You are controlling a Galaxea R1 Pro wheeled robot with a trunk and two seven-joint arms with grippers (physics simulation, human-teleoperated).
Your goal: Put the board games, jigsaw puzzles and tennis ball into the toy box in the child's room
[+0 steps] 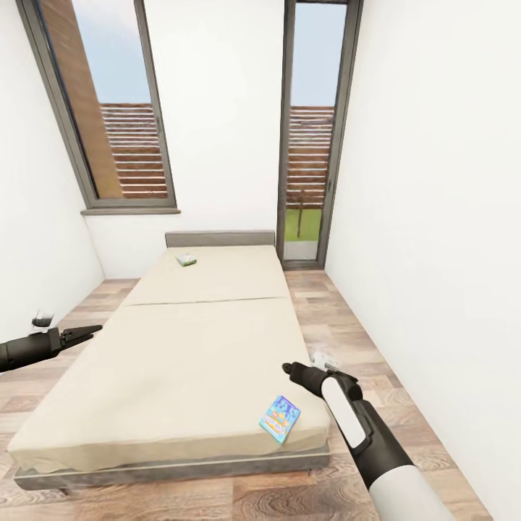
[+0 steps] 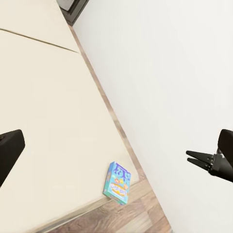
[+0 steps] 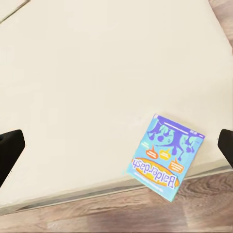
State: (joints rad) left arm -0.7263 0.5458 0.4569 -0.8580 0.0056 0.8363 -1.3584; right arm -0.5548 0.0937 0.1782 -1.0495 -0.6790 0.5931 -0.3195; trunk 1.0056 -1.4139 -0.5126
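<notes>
A small blue board game (image 1: 280,418) lies flat near the front right corner of the bed (image 1: 195,340). It also appears in the left wrist view (image 2: 117,182) and, close up, in the right wrist view (image 3: 166,156). A second board game (image 1: 187,259), white with a green edge, rests far off by the headboard. My right gripper (image 1: 289,369) hovers open above the bed's right edge, just beyond the blue box, with its fingers (image 3: 9,150) spread wide. My left gripper (image 1: 79,334) hangs open to the left of the bed, holding nothing. The table, toy box, jigsaw puzzles and tennis ball are out of view.
White walls close in on both sides of the bed. A strip of wood floor (image 1: 347,325) runs along its right side to a tall glass door (image 1: 307,181). A window (image 1: 116,108) sits at the back left. The bed's grey frame edge (image 1: 174,467) faces me.
</notes>
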